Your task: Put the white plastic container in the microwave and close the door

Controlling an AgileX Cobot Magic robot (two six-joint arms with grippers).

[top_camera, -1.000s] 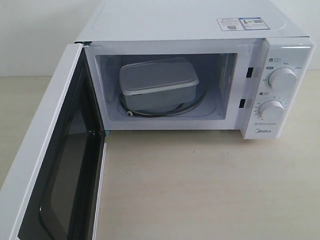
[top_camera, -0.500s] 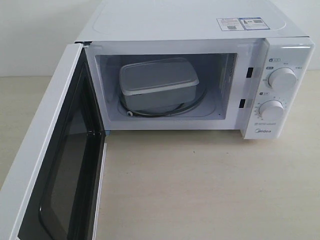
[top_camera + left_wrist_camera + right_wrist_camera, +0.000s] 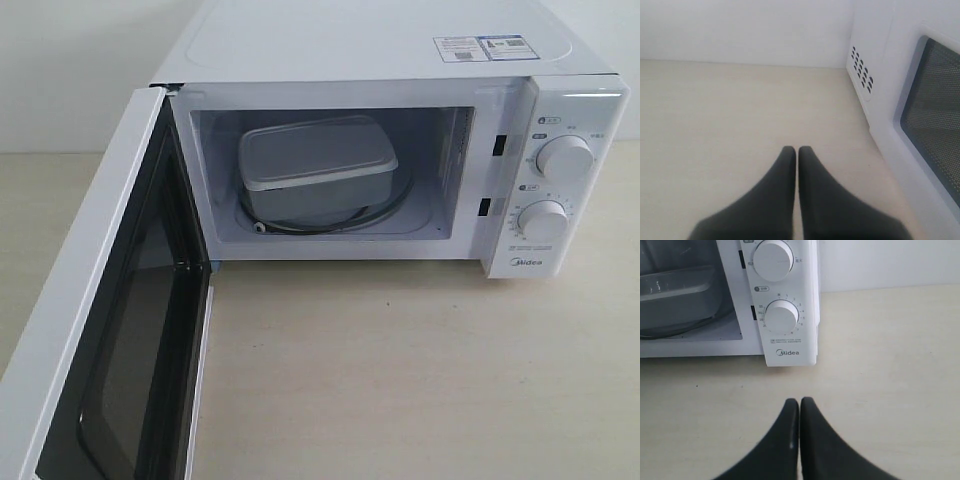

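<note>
The white plastic container (image 3: 315,165) sits inside the white microwave (image 3: 400,60), on the glass turntable, lid on. The door (image 3: 110,330) stands wide open, swung out to the left, its dark window facing inward. No arm shows in the exterior view. My left gripper (image 3: 797,150) is shut and empty above the table, with the door's outer face (image 3: 935,115) beside it. My right gripper (image 3: 799,401) is shut and empty, in front of the microwave's dial panel (image 3: 781,317); the container (image 3: 675,295) shows inside the cavity.
The microwave stands on a pale beige table (image 3: 420,370) against a light wall. Vent holes (image 3: 861,75) mark the microwave's side next to the door hinge. Two round dials (image 3: 565,157) sit on the right panel.
</note>
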